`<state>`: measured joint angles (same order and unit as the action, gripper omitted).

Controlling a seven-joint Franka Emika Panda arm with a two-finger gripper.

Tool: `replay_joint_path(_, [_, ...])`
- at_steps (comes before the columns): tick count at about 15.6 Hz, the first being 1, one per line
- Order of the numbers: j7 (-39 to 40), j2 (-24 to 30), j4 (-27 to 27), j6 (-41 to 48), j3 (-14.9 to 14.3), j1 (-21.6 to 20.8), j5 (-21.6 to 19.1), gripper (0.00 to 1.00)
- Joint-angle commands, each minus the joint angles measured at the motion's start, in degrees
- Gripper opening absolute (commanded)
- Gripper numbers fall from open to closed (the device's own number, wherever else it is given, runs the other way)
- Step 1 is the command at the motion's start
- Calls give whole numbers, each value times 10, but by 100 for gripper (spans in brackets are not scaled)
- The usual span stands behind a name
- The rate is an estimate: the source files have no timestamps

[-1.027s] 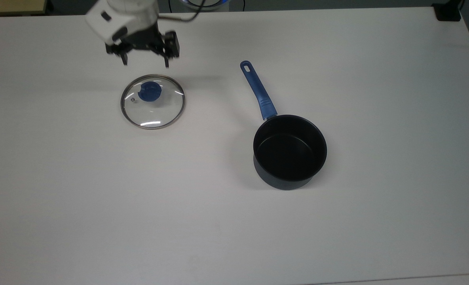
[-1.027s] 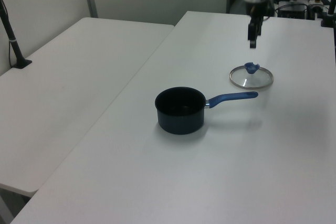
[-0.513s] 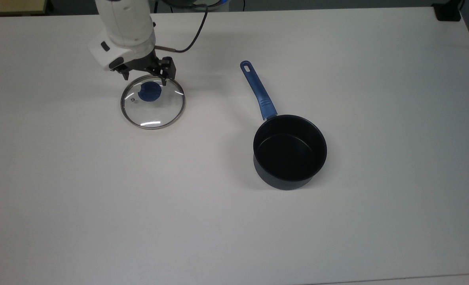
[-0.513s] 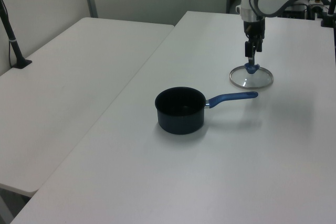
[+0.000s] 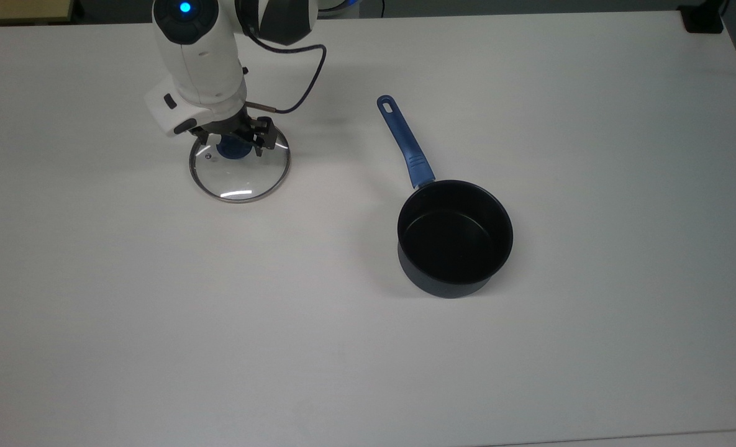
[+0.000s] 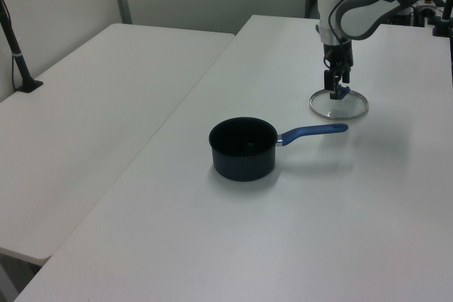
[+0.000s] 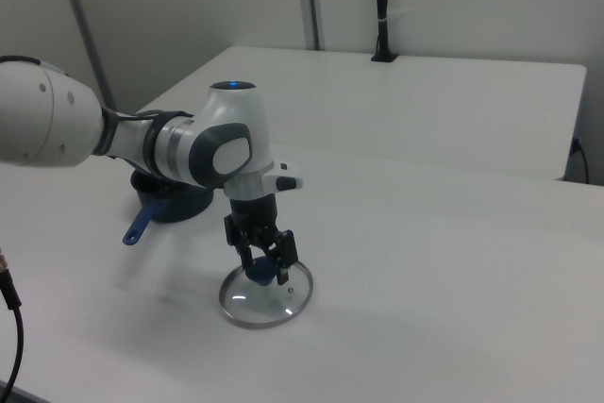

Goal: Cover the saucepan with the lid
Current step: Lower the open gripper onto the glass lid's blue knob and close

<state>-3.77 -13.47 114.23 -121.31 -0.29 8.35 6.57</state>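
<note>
saucepan: small deep round pan, dark navy outside, black inside, sat upright on the white worktop, nearest the top view's lower edge. Nothing is seen inside. Its long blue handle with a hole at the end is pointed toward the top view's upper left.
saucepan, other views: seen in the left view nearer than the lid; in the right view partly hidden behind the arm.
lid: round clear glass lid with thin metal rim, lying flat on the worktop, well apart from the saucepan, toward the top view's left. Also seen in the left view and the right view.
knob: blue centre knob, reached by the tool.
gripper: black two-finger gripper on the white arm, lowered onto the knob. In the right view the jaws are seen apart, one on each side of the knob; contact cannot be told.
done: approach and descent to the knob judged complete.
left: closing on the knob, lifting, carrying across to the saucepan, lowering onto its rim, release.
progress: judged early; lid not yet lifted, saucepan uncovered.
</note>
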Motion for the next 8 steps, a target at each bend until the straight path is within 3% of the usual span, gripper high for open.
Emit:
replay_joint_path(1, [-27,1,3,-10,0,-3,7,59])
replay_joint_path(6, [-25,6,-1,25,6,-8,7,38])
replay_joint_path(8, [-20,19,-17,57,8,-10,6,38])
